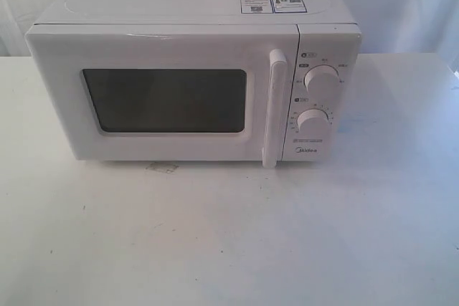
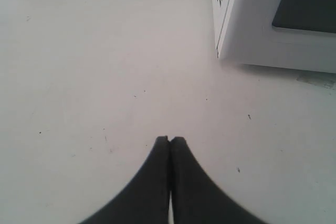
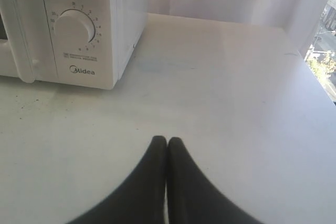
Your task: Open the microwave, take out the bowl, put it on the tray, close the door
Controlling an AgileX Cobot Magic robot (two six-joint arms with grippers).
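Nearest, the left gripper and the right gripper are hanging over the white table, each with its black fingers pressed together and gripping nothing. A small scuffed patch is lying just before the microwave, which is standing farther back with its door sitting shut and the tall handle rising beside two knobs. The dark window is hiding the interior, and stickers are lying on top.
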